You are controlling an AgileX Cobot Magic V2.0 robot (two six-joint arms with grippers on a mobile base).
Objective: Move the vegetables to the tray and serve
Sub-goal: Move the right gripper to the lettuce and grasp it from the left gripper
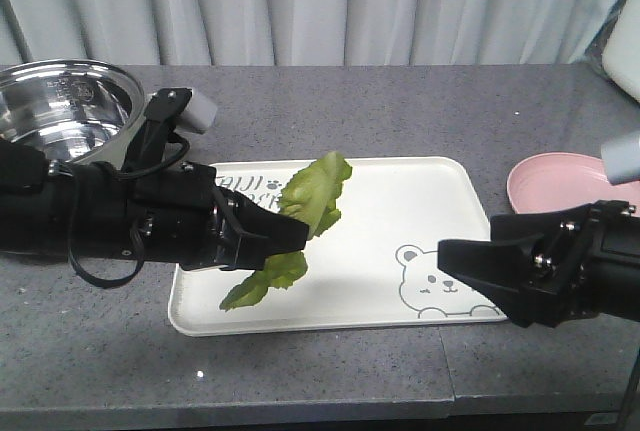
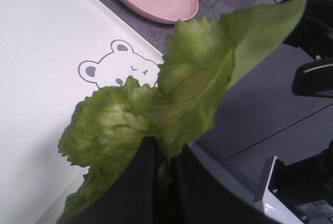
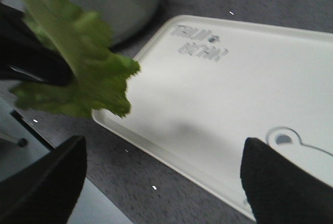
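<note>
Green and frilly, caught in mid-air: held the lettuce (image 1: 305, 213) clamped around its middle by the left gripper (image 1: 292, 239), jaws pressed together on the leaf with no gap to be seen. Let the leaf fan up and forward of the fingertips and droop just below them, clear of the cream tray (image 1: 400, 201) lying directly beneath. Judged a carrying height: enough to spare the frills a drag over the rim, low enough for a short drop once released. Judged the transfer not yet done, with nothing lying on the tray.

Faced it with the right gripper (image 3: 166, 198), fingers spread wide apart and gripping nothing, raised over the tray's edge closest to the bear drawing (image 1: 435, 286); seemingly posted there to take the tray for serving. Showed a pink plate (image 1: 530, 176) near that gripper's wrist and a steel bowl (image 1: 110, 86) behind the left one, on the grey speckled table (image 1: 400, 101).

Read grey lettering (image 1: 250, 183) printed on the tray just beside the left gripper: what looked like "TAIJI" with a paw mark, the line under it hidden by leaf and arm in the front view and smeared to grey blocks in the right wrist view. Made out no other writing.
</note>
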